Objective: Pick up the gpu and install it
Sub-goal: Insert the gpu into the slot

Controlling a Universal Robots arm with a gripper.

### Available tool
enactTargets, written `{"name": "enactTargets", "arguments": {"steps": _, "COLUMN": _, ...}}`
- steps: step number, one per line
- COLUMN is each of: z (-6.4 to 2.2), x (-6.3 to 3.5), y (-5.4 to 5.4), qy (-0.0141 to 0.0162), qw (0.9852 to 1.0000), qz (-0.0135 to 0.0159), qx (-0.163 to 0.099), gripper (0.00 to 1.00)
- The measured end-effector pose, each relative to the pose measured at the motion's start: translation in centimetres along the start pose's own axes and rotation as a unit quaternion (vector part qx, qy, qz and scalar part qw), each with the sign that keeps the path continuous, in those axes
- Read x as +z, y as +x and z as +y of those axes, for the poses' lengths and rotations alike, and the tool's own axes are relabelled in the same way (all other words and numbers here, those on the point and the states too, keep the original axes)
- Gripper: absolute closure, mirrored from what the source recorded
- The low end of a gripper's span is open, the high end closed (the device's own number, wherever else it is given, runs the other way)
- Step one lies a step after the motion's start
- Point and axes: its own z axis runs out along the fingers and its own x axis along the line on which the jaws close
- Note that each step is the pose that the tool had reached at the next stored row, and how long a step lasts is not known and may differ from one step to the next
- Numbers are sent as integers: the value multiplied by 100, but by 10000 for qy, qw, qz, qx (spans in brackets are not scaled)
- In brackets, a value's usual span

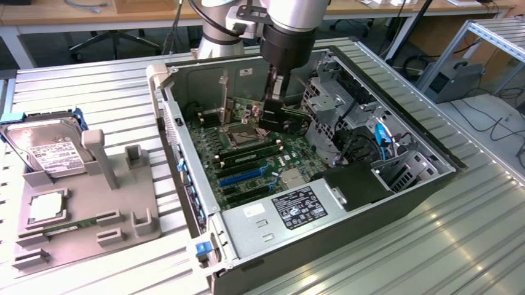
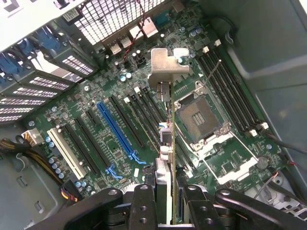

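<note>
Gpu (image 2: 166,132) gripped on edge by the jaws, hanging inside the open computer case (image 1: 201,77)
The jaws are clenched on the card's two faces, and its silvery bracket (image 2: 169,67) is at the end away from them. The card is above the motherboard (image 2: 120,158), between the blue slot (image 2: 117,132) and the CPU socket (image 2: 196,117); which black slot it is meant for I cannot tell. To seat it well, I judge the card must stay upright and be turned parallel to the slot, with the bracket towards the grilled rear wall (image 2: 115,19), and go down evenly rather than at a tilt. The case stands on a ribbed metal worktop (image 1: 90,86), near a grey holder (image 1: 123,184) carrying a hard drive (image 1: 51,150); wooden desks (image 1: 49,12) line the room behind
</note>
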Motion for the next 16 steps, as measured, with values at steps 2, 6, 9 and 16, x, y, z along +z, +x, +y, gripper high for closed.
{"name": "enactTargets", "arguments": {"steps": 2, "z": 0, "x": 0, "y": 0, "qy": 0, "qw": 10000, "qz": 0, "qx": -12, "gripper": 73}}
{"name": "enactTargets", "arguments": {"steps": 6, "z": 0, "x": 1, "y": 0, "qy": -1, "qw": 10000, "qz": 0, "qx": -36, "gripper": 73}}
{"name": "enactTargets", "arguments": {"steps": 9, "z": 0, "x": 1, "y": 0, "qy": -1, "qw": 10000, "qz": 1, "qx": -54, "gripper": 73}}
{"name": "enactTargets", "arguments": {"steps": 16, "z": 0, "x": 2, "y": 0, "qy": -3, "qw": 9999, "qz": 1, "qx": -103, "gripper": 73}}
